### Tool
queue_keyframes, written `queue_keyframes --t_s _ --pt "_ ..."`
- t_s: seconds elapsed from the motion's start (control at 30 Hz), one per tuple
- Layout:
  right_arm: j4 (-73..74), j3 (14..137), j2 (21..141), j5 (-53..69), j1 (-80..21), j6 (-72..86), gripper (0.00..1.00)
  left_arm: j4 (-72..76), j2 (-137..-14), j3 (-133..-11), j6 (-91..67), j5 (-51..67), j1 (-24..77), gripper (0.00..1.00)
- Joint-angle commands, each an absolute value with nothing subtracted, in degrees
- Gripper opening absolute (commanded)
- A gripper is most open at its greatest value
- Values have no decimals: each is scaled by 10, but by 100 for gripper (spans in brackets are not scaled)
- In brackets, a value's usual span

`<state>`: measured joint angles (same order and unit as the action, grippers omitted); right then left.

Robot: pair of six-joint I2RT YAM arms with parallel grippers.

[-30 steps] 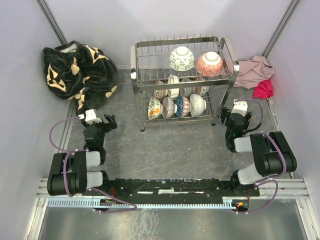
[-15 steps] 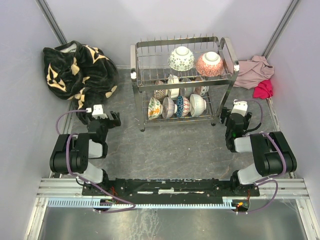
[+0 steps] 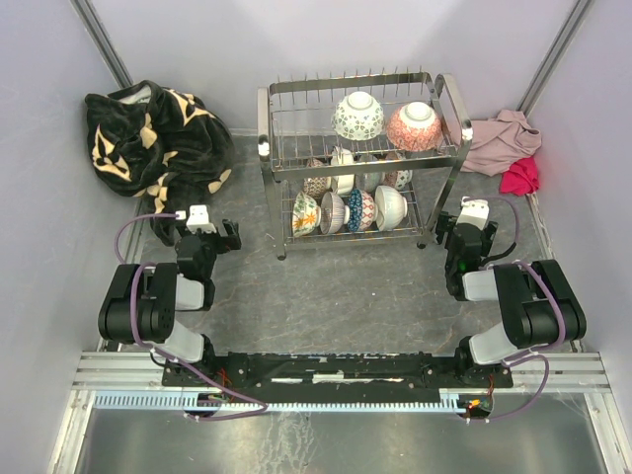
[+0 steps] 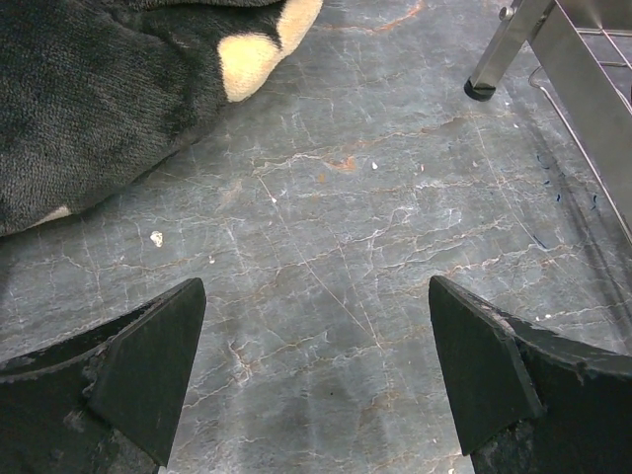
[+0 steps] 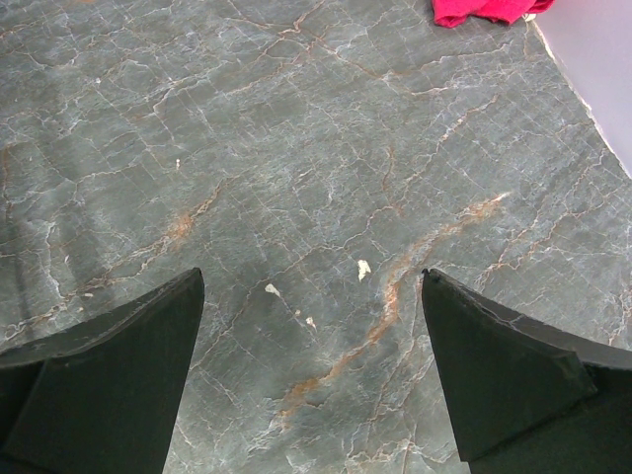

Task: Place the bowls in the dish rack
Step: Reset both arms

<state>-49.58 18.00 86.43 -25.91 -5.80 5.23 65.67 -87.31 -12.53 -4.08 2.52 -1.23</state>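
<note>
The dish rack (image 3: 449, 99) stands at the back centre of the table. Its top tier holds a white patterned bowl (image 3: 357, 116) and a pink bowl (image 3: 414, 126). Several more bowls (image 3: 348, 205) stand on edge in the lower tier. My left gripper (image 3: 202, 229) hovers low over bare table left of the rack, open and empty. In the left wrist view the left gripper (image 4: 314, 286) faces marble, with a rack foot (image 4: 481, 91) at the upper right. My right gripper (image 3: 472, 222) sits right of the rack. The right wrist view shows that gripper (image 5: 312, 276) open over bare marble.
A black blanket with tan markings (image 3: 148, 138) is heaped at the back left, and its edge (image 4: 99, 89) lies close ahead of the left gripper. A mauve cloth (image 3: 499, 138) and a red cloth (image 3: 520, 176) lie at the back right. The red cloth (image 5: 484, 10) lies beside the wall.
The left arm has moved forward and its gripper has shifted slightly away from the base and to the right. The right arm has not moved. Both grippers stay open.
</note>
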Motion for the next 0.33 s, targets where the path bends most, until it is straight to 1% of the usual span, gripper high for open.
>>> queue_keyframes --t_s 0.0,0.3 --pt "-521 198 867 -244 -68 41 99 674 -870 -134 -11 13 -11 99" --pt "-521 198 868 -242 -68 41 99 675 -869 -134 -11 13 -10 99"
